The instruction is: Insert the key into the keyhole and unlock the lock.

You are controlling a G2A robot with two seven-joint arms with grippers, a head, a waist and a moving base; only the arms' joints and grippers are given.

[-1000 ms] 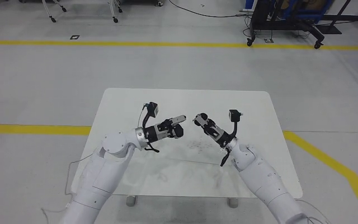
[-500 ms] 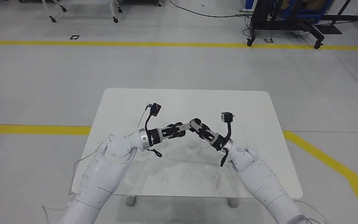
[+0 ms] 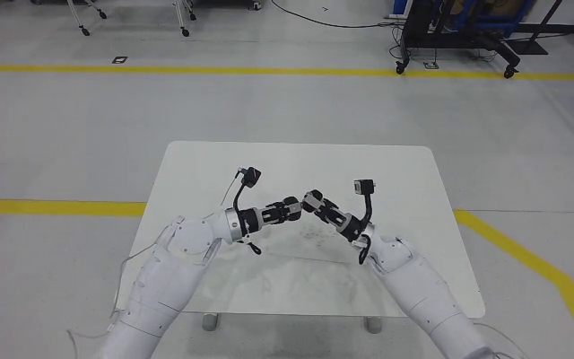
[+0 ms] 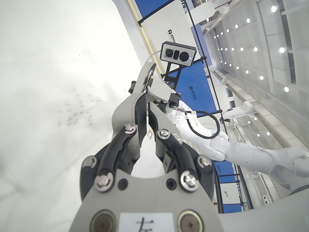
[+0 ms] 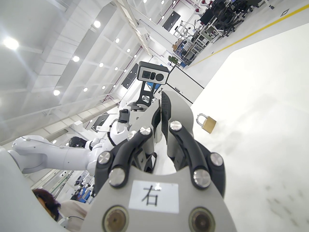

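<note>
The left gripper (image 3: pixel 294 207) hangs above the middle of the desk (image 3: pixel 395 170). Its fingers are drawn in narrow, with the pads almost together. Its tip meets the tip of the right gripper (image 3: pixel 308 199), which comes in from the other side and also has its fingers pressed close. Whether either pair pinches the key I cannot tell, as nothing clearly key-shaped shows between the pads.

The lock (image 5: pixel 207 123) lies on the desk beyond the right gripper's fingertips, apart from both grippers and held by neither. I judge the work to be at an early step: the two grippers are busy with each other in the air, perhaps passing or settling the key, and insertion is not yet begun.

The next move calls for one gripper to come down and hold the lock steady with its keyhole turned toward the other. The key must then be lined up with the keyhole before it is pushed in and turned.

The lock is a small padlock with a brass-coloured body and a silver shackle. It lies flat on the white desk, and the shackle looks seated at both legs. The face with the keyhole cannot be made out. Being small and loose on a smooth desk, it will likely slide if it is pushed before it is gripped.
</note>
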